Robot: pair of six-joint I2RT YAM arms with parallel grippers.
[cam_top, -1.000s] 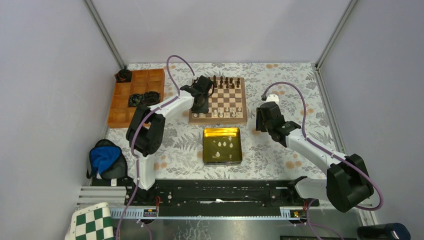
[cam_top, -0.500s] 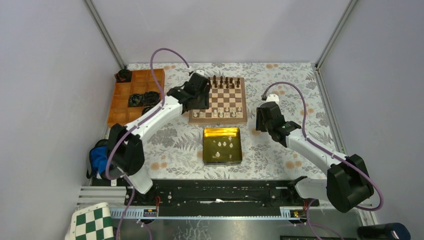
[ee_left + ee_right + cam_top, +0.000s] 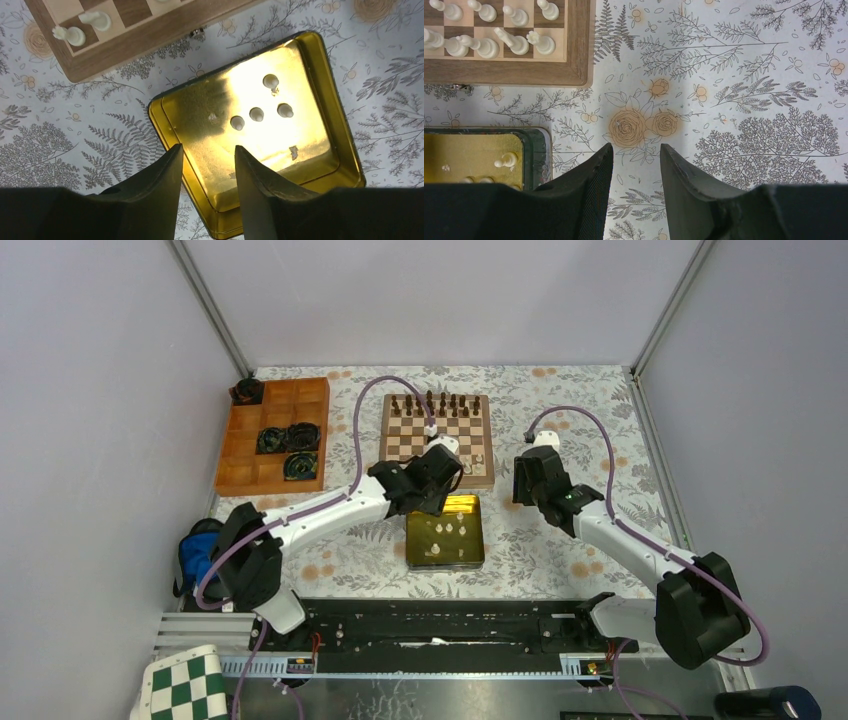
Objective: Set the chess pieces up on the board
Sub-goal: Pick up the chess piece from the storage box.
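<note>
Left gripper: jaws apart, nothing held, hovering above tin. Several pieces upright inside tin, clustered close together. Other pieces already placed on board, just beyond tin. Right gripper: jaws apart, nothing held, over mat beside tin.

Risks:
- pieces tiny and crowded; descent may topple neighbour.
- glossy tin floor; piece may skid from off-centre pinch.
- tin wall may obstruct approach.

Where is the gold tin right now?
In the top view, the gold tin lies mid-table, just nearer the arms than the board, not touching it; the left gripper hovers over it.
</note>
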